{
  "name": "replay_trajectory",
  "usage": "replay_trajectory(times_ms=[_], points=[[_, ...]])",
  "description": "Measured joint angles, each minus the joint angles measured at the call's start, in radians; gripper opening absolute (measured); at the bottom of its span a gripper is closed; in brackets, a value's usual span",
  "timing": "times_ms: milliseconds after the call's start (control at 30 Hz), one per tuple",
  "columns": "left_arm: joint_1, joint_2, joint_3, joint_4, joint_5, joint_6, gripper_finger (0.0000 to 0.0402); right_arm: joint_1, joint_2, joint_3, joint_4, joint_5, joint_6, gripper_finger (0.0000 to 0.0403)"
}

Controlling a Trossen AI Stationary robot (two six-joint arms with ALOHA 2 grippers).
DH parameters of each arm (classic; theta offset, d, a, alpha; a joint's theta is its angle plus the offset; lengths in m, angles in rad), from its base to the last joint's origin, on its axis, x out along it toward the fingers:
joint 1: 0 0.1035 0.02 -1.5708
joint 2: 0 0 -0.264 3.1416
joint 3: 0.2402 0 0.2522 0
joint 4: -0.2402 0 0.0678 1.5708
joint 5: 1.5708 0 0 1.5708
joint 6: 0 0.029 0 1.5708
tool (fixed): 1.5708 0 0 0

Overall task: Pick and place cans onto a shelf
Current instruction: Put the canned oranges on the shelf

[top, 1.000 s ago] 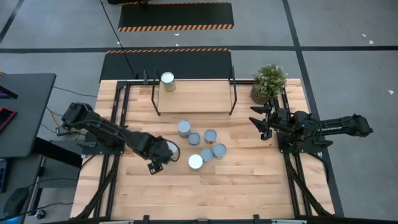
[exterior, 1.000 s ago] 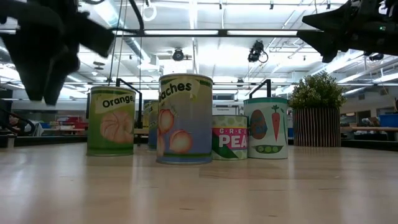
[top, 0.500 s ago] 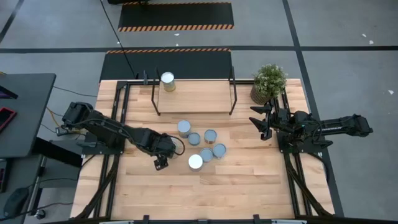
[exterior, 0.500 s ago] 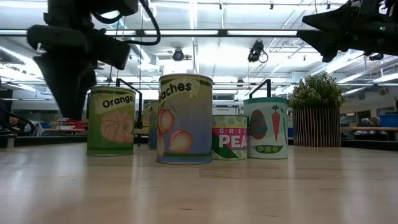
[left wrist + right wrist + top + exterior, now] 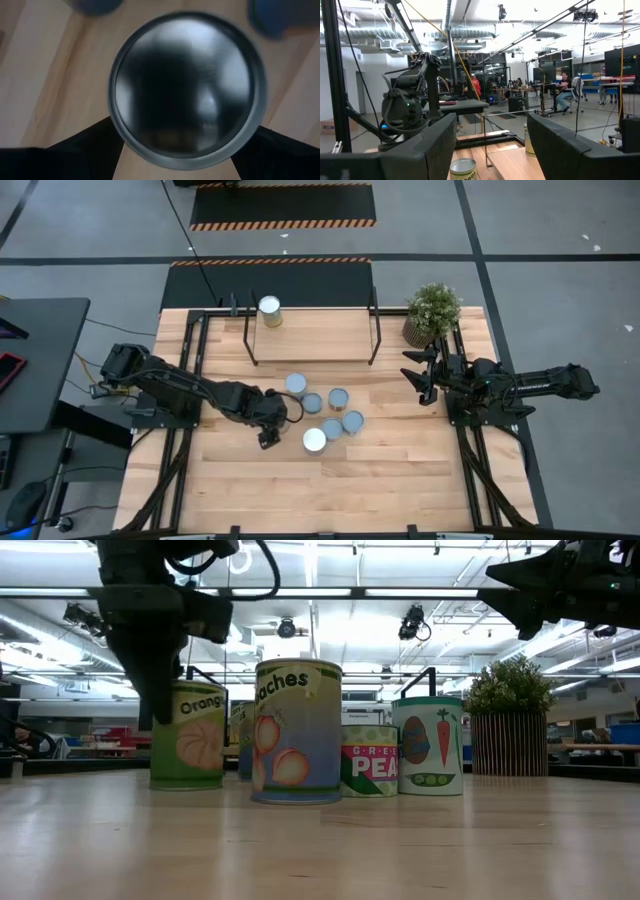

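Note:
Several cans stand grouped mid-table [image 5: 325, 415]; in the low view the leftmost is labelled Oranges [image 5: 195, 735] and the nearest Peaches [image 5: 298, 730]. One more can [image 5: 269, 308] stands on the shelf [image 5: 315, 335] at the far edge. My left gripper [image 5: 270, 422] is open at the group's left side and shows in front of the Oranges can [image 5: 160, 700]. A can's round top [image 5: 182, 85] fills the left wrist view, with one finger on either side of it. My right gripper [image 5: 414, 377] is open and empty, raised at the right, beside the plant. My left gripper comes at a can from above, with one finger [image 5: 75, 150] and the other [image 5: 275, 155] on either side of its rim [image 5: 117, 135]. I cannot tell whether the fingers touch the can. The can stands upright on the table.
A potted plant [image 5: 433, 310] stands at the far right corner, beside the shelf's right post. The cans stand close together, some nearly touching. Bare tabletop [image 5: 330, 490] lies between the cans and the near edge.
My left gripper has gone toward the table's right edge and a little toward the far edge, up to the cans. In the low view it has passed from left of the Oranges can to in front of it. That can now shows slightly farther right.

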Motion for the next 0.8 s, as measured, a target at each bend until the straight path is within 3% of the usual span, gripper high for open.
replay_trajectory(times_ms=[200,400,800], points=[[0.000,0.000,0.000,0.007,-0.012,-0.001,0.0319,0.000,0.000,0.000,0.000,0.000,0.000,0.0250],[-0.003,0.000,0.000,-0.006,0.097,-0.008,0.0319,0.000,0.000,0.000,0.001,0.000,-0.002,0.0250],[-0.008,0.000,0.000,-0.006,0.104,-0.011,0.0319,0.000,0.000,0.000,0.005,0.000,-0.026,0.0250]])
